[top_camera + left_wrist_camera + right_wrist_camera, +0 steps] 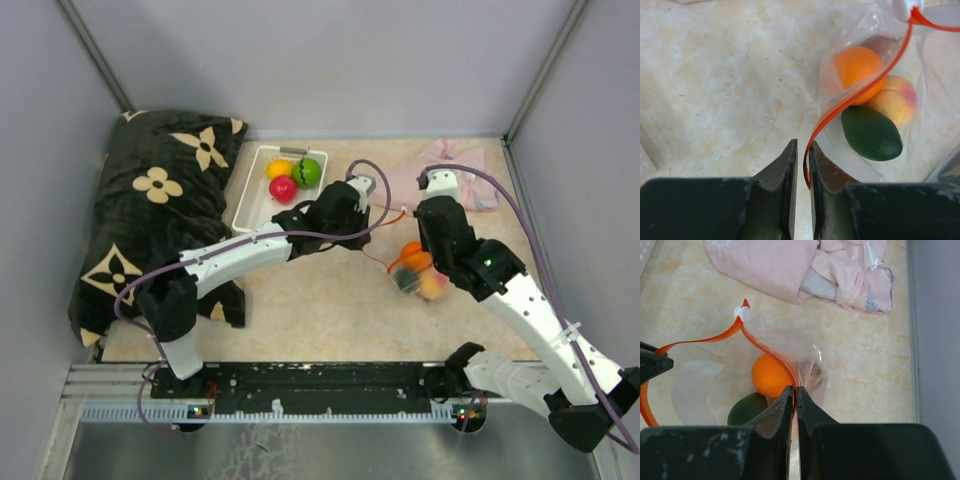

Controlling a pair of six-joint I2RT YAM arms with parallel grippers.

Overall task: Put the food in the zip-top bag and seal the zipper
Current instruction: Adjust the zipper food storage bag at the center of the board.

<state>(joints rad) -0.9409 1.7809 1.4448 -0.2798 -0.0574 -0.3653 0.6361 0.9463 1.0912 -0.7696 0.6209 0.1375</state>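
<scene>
Foods, 3+ in bag, 3 in basket, 1 cloth

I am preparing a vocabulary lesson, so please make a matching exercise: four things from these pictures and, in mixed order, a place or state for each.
1 orange fruit
2 red fruit
3 pink cloth
4 right pincer

a in the white basket
b closed on the zipper
c inside the zip-top bag
d lying on the table

Pairs: 1-c, 2-a, 3-d, 4-b
</scene>
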